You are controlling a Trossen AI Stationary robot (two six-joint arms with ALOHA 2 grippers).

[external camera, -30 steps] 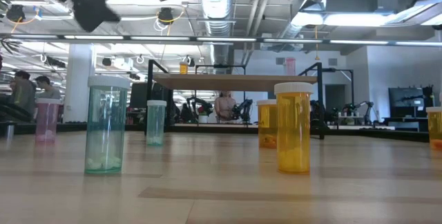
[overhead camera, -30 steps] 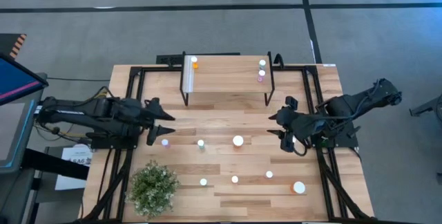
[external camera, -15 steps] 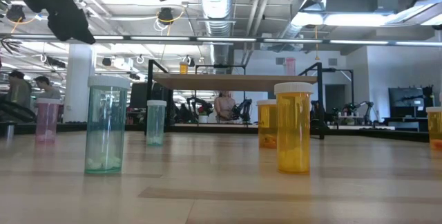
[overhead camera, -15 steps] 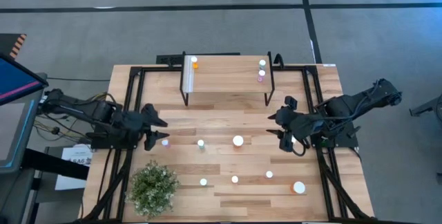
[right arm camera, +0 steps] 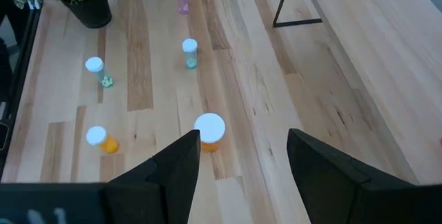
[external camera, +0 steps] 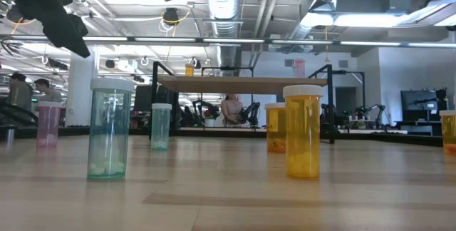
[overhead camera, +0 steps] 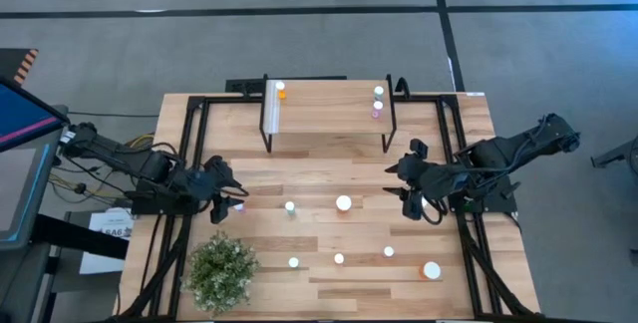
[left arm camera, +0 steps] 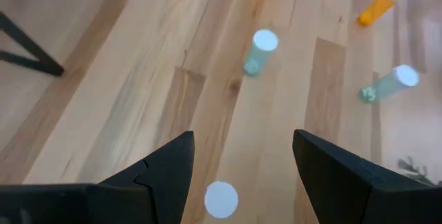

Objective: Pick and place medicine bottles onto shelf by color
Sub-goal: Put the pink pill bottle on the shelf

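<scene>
High view, left gripper [overhead camera: 227,203]: fingers spread, hovering right above a pink bottle [overhead camera: 238,205] at the table's left side.
Left wrist view: a white cap [left arm camera: 221,199] is showing between the parted fingers.
Right gripper [overhead camera: 405,183]: fingers spread, holding nothing, waiting near the shelf's right legs.
Shelf [overhead camera: 327,104]: standing at the far edge, carrying an orange bottle [overhead camera: 281,91] left, a teal and a pink bottle [overhead camera: 378,110] right.
Loose bottles: standing scattered across the tabletop [overhead camera: 329,173], a large orange one [overhead camera: 343,203] mid-table.
</scene>
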